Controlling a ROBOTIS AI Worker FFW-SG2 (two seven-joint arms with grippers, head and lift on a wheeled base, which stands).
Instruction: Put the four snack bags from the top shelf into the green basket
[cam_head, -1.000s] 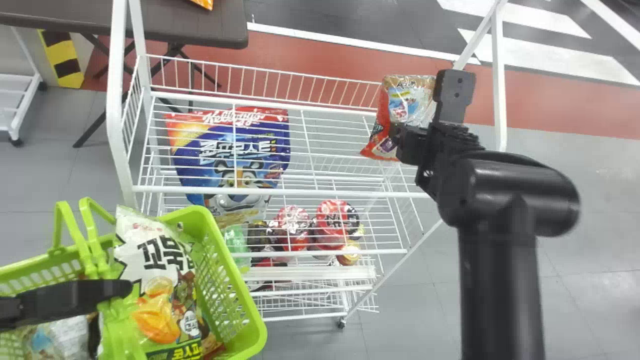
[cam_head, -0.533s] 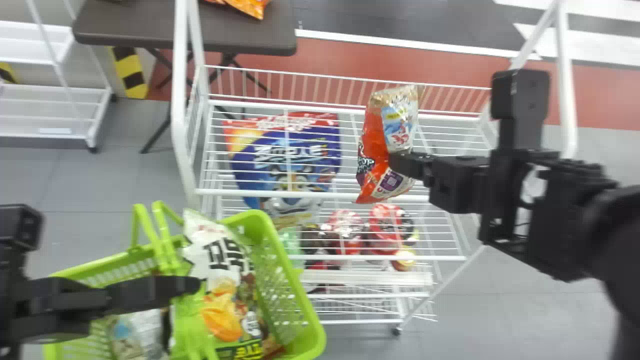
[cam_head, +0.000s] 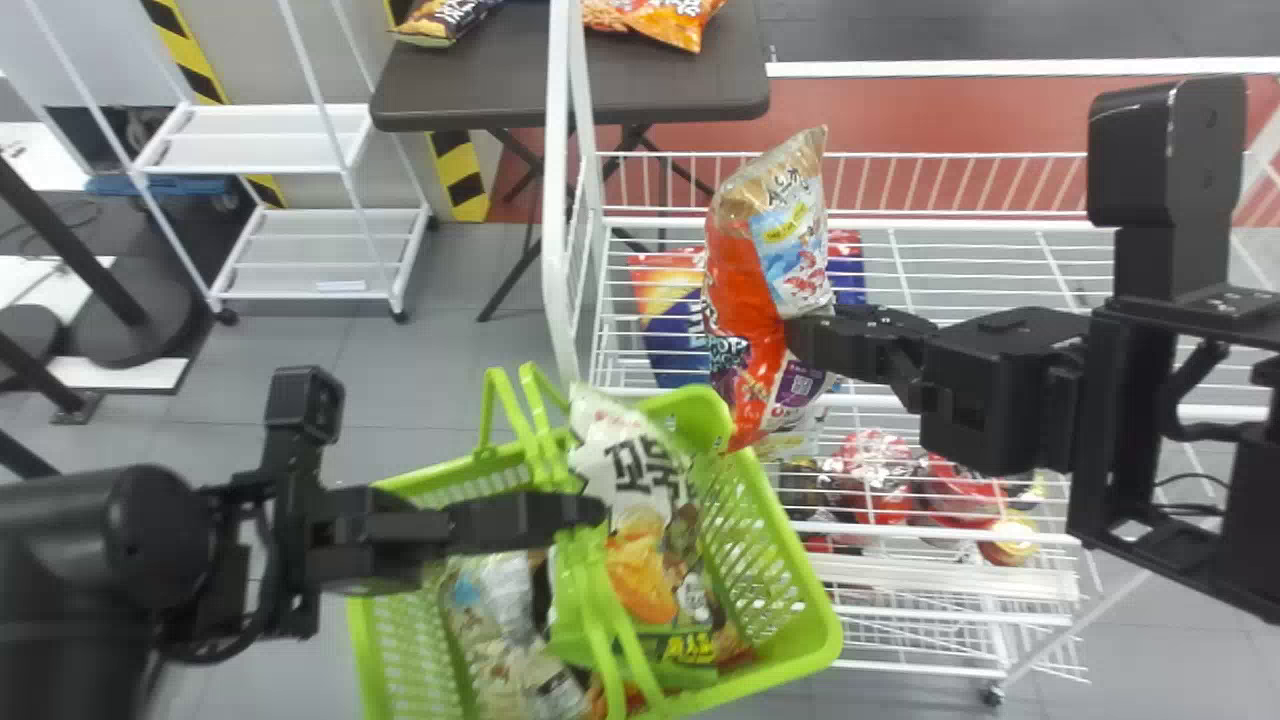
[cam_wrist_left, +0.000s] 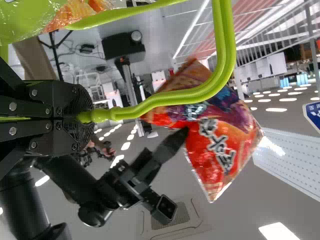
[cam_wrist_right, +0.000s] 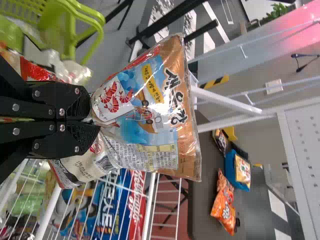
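Observation:
In the head view my left gripper (cam_head: 580, 508) is shut on the handle of the green basket (cam_head: 790, 540). The left wrist view shows this gripper (cam_wrist_left: 82, 117) around the green handle (cam_wrist_left: 172, 95). Several snack bags lie in the basket, a white one (cam_head: 640, 500) on top. My right gripper (cam_head: 810, 335) holds a red-and-brown snack bag (cam_head: 750, 270) by its middle, above the rack's left end, up and right of the basket. From the right wrist, the gripper (cam_wrist_right: 90, 120) is closed on that bag (cam_wrist_right: 155, 110), its blue-and-brown side showing.
The white wire rack (cam_head: 960, 222) stands right of the basket, with a blue cereal bag (cam_head: 670, 330) seen through its upper wires and round red packs (cam_head: 870, 475) lower down. Behind are a brown table (cam_head: 570, 80) with snack bags and a white shelf unit (cam_head: 320, 250).
The head view has turned to the left. My right gripper has carried the red-and-brown bag leftward from the rack's right end, closer to the basket. The left gripper has kept its hold on the handle.

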